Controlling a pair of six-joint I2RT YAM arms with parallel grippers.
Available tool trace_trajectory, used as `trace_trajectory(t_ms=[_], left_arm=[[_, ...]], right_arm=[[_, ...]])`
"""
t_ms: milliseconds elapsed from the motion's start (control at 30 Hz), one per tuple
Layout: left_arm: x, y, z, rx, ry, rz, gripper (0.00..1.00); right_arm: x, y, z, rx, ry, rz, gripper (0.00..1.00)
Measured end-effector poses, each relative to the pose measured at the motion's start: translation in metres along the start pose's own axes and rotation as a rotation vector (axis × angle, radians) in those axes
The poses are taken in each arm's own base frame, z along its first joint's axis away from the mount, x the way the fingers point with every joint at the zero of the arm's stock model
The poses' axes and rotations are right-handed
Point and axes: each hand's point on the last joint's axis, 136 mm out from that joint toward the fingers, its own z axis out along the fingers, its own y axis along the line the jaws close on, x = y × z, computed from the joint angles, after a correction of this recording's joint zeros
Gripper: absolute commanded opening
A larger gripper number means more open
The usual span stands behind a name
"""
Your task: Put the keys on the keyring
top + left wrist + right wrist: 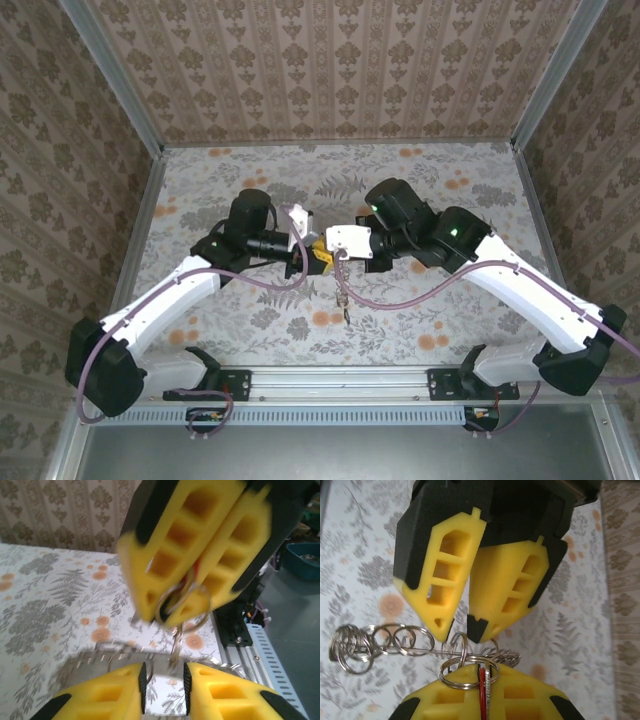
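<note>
Left gripper (pixel 461 626): coming in from the top of the right wrist view, its yellow fingers (pixel 437 580) standing slightly apart and gripping nothing; a small ring is sitting just under the tips.
Linked rings (pixel 370 642): trailing toward the left edge of the right wrist view, over the flowered table (pixel 450 330).
Keyring (pixel 467 672): sitting at lower centre of the right wrist view, being pinched at the tips of the right gripper (pixel 170 615), just below the left gripper; contact with the left gripper cannot be told.
Red plastic piece (pixel 482 690): showing in the seam between the right fingers.
Keys (pixel 507 656): toothed grey metal showing in the seam between the right fingers, beside the red piece, too blurred to count.
Metal strand (pixel 344 300): dangling below the two grippers at the centre of the top view.
Right gripper: reaching down from the top of the left wrist view, fingers pressing together on the keyring.
</note>
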Motion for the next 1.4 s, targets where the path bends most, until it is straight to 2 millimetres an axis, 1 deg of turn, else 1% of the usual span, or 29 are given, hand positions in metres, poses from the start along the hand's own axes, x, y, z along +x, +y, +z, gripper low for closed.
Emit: trace_trajectory(t_ms=[100,167,200,267,333,400,433,467,533,600,667,733,833,933,967,1033,1100,1200,1300,1400], left_arm=[[0.01,0.019,-0.01,-0.078,-0.006,-0.056,0.38],[0.015,0.034,-0.026,-0.158,-0.017,-0.101,0.44],[0.016,0.044,-0.038,-0.214,-0.028,-0.126,0.48],[0.015,0.066,-0.07,-0.352,-0.059,-0.181,0.59],[0.013,0.092,-0.113,-0.524,-0.108,-0.254,0.69],[0.015,0.108,-0.146,-0.66,-0.134,-0.317,0.8],[0.018,0.115,-0.159,-0.725,-0.134,-0.355,0.93],[0.021,0.12,-0.168,-0.775,-0.131,-0.382,1.0],[0.029,0.129,-0.183,-0.877,-0.124,-0.46,1.0],[0.043,0.137,-0.2,-0.978,-0.122,-0.55,1.0],[0.065,0.144,-0.224,-1.101,-0.117,-0.67,1.0],[0.09,0.149,-0.249,-1.205,-0.114,-0.81,1.0],[0.127,0.155,-0.289,-1.319,-0.15,-1.024,1.0],[0.159,0.154,-0.322,-1.395,-0.222,-1.216,1.0],[0.166,0.154,-0.328,-1.409,-0.245,-1.263,1.0],[0.174,0.153,-0.334,-1.419,-0.275,-1.32,1.0],[0.176,0.152,-0.333,-1.41,-0.292,-1.347,1.0],[0.179,0.152,-0.328,-1.39,-0.307,-1.367,1.0],[0.188,0.15,-0.323,-1.385,-0.302,-1.388,1.0],[0.198,0.147,-0.315,-1.374,-0.281,-1.41,1.0]], right_arm=[[0.0,-0.007,-0.002,0.02,0.052,-0.085,0.0],[0.0,-0.008,0.001,0.024,0.087,-0.135,0.0],[0.0,-0.008,0.005,0.022,0.104,-0.159,0.0],[0.0,-0.008,0.015,0.009,0.142,-0.193,0.0],[0.0,-0.009,0.031,-0.008,0.196,-0.222,0.0],[-0.002,-0.009,0.049,-0.024,0.241,-0.25,0.0],[-0.003,-0.007,0.058,-0.034,0.258,-0.265,0.0],[-0.005,-0.005,0.065,-0.045,0.267,-0.274,0.0],[-0.013,-0.002,0.08,-0.067,0.272,-0.287,0.0],[-0.025,-0.001,0.09,-0.078,0.252,-0.28,0.0],[-0.04,-0.004,0.098,-0.072,0.215,-0.252,0.0],[-0.062,-0.012,0.104,-0.045,0.152,-0.207,0.0],[-0.086,-0.022,0.117,-0.005,0.061,-0.131,0.0],[-0.104,-0.028,0.136,0.011,-0.017,-0.075,0.0],[-0.11,-0.029,0.144,0.013,-0.044,-0.06,0.0],[-0.116,-0.027,0.158,0.004,-0.08,-0.036,0.0],[-0.118,-0.024,0.17,-0.01,-0.106,-0.026,0.0],[-0.112,-0.017,0.187,-0.037,-0.119,-0.018,0.0],[-0.092,-0.004,0.204,-0.074,-0.1,-0.013,0.0],[-0.055,0.019,0.221,-0.134,-0.034,-0.005,0.0]])
